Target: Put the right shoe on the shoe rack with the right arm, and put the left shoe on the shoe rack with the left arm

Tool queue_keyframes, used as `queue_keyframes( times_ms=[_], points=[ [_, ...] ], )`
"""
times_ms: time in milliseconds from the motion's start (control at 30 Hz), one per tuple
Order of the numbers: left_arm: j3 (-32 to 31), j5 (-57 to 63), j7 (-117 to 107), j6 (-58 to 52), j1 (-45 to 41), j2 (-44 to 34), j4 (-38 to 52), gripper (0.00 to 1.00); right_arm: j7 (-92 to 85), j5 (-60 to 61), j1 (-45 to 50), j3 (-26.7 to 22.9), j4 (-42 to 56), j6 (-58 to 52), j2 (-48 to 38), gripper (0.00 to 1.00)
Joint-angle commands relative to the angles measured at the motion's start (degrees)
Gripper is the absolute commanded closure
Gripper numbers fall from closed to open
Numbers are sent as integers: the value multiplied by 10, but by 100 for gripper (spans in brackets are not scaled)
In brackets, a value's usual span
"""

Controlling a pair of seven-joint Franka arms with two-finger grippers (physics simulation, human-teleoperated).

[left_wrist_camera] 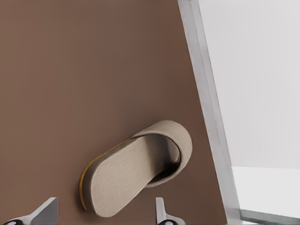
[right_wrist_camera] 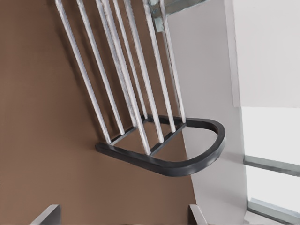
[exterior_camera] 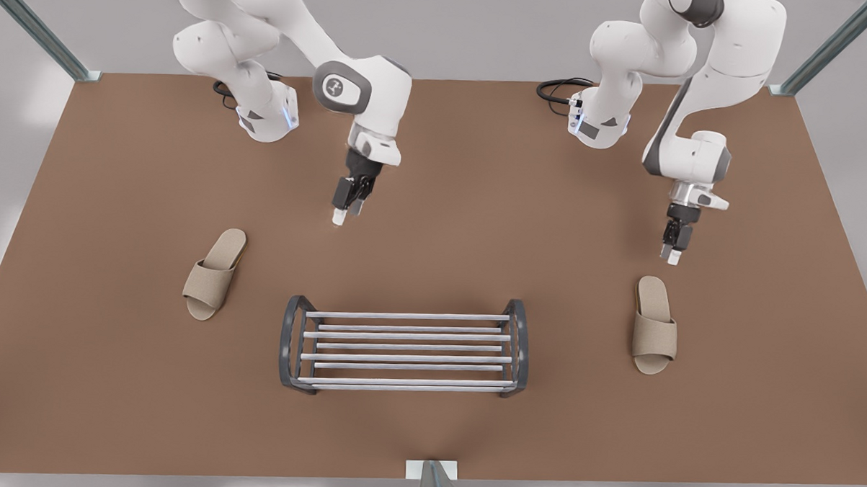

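Two beige slippers lie on the brown table, either side of the shoe rack (exterior_camera: 405,337), whose silver bars span two dark grey end frames. The left shoe (exterior_camera: 654,323) lies at the front view's right. My left gripper (exterior_camera: 671,253) hangs open just behind its heel, and the left wrist view shows that slipper (left_wrist_camera: 136,171) close before the open gripper (left_wrist_camera: 105,216). The right shoe (exterior_camera: 214,273) lies at the front view's left. My right gripper (exterior_camera: 346,215) hovers open behind the rack's left end, apart from that shoe. One rack end frame (right_wrist_camera: 187,164) lies ahead of it (right_wrist_camera: 123,218).
Both arm bases (exterior_camera: 265,115) (exterior_camera: 598,123) stand at the table's far side with cables beside them. Metal frame posts stand at the far corners (exterior_camera: 79,69), and a bracket (exterior_camera: 433,474) sits at the near edge. The table's pale grey edge runs beyond the left shoe.
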Motion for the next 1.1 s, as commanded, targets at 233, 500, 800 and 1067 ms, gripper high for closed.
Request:
queue_keyframes(
  times_ms=[233, 500, 800, 1067],
  points=[
    [-81, -154, 458, 19, 15, 16, 41, 0, -639, -392, -421, -61, 8, 94, 69, 0],
    [-146, -146, 161, 40, 56, 63, 110, 0, -822, -529, -480, -113, 59, 233, 149, 0],
    [-191, -107, -84, 64, 89, 126, 195, 0, -843, -573, -480, -109, 37, 358, 193, 0],
    [-218, -65, -159, 88, 105, 158, 254, 0, -758, -679, -404, -109, -57, 378, 136, 0]
  ],
)
